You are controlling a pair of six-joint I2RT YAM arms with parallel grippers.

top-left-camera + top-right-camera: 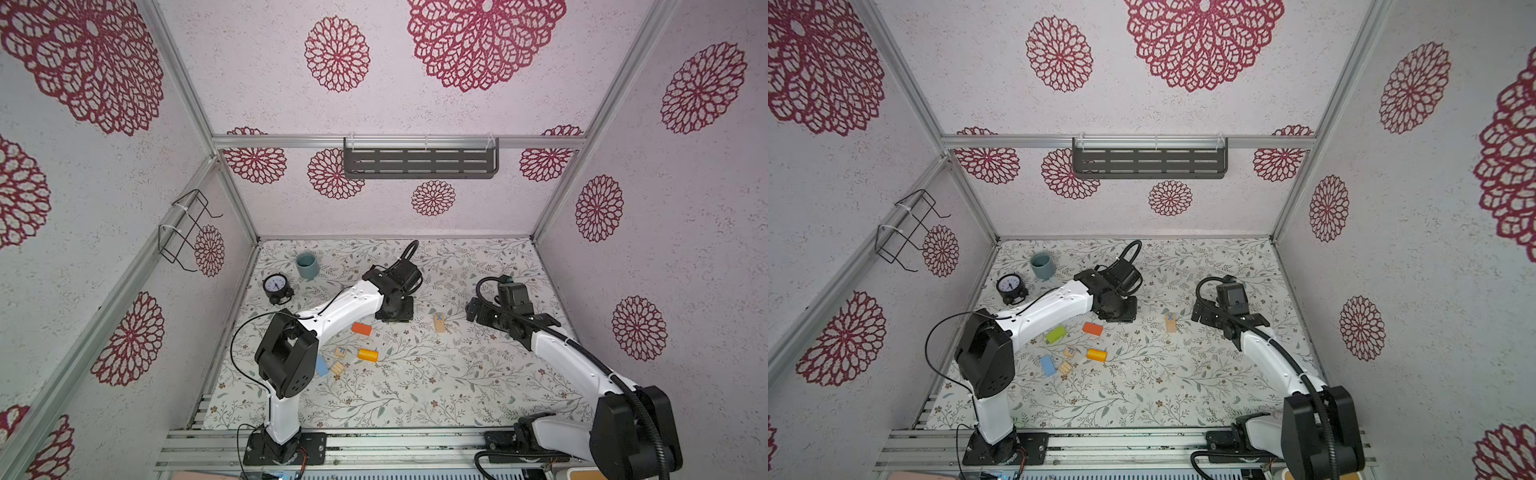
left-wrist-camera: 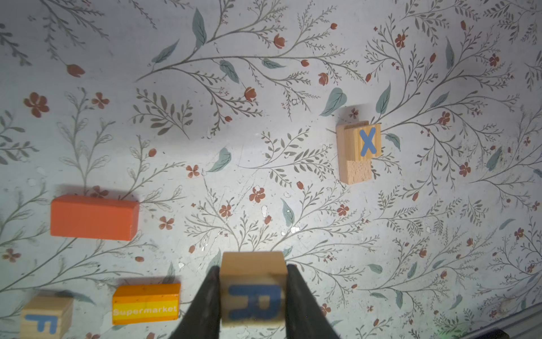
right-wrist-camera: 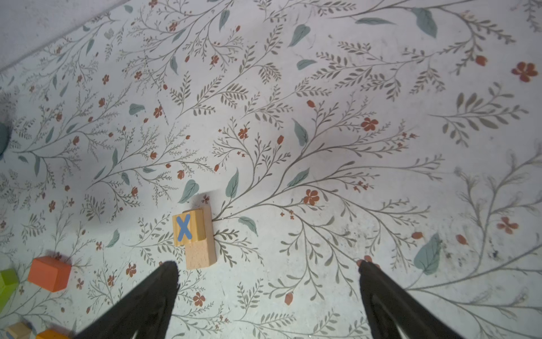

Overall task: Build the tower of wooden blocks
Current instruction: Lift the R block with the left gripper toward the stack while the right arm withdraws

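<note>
- Grey-blue cup [image 1: 306,265] and a round black clock [image 1: 276,286] stand close to the left edge of the floral table [image 1: 415,399], toward the back corner and well apart from the blocks
- A light blue block [image 1: 1047,365] lies near the left arm's upright link, with a striped plain cube [image 1: 1065,368] just beside it; a green block [image 1: 1055,334] shows beside the arm's white link in a top view
- Loose at left of centre are the F cube [image 2: 45,317], a yellow-orange block lettered "Supermarket" [image 2: 145,303] and the orange block [image 2: 93,217], each with bare mat around it
- Behind the orange block in both top views is the left gripper [image 2: 252,267]; its fingers are drawn narrow onto the R cube [image 2: 252,293], one black finger against each side
- Between the two grippers, touching neither, stands the tower [image 1: 439,322]: the X cube [image 2: 368,141] sits on one end of a pale wooden block [image 2: 356,171] lying flat
- To its right the right gripper [image 3: 267,264] is spread wide with nothing between the fingers; the wrist view shows the stack just beside one fingertip
- The table's right half and its front strip, up to the metal rail [image 1: 374,440], give open room
</note>
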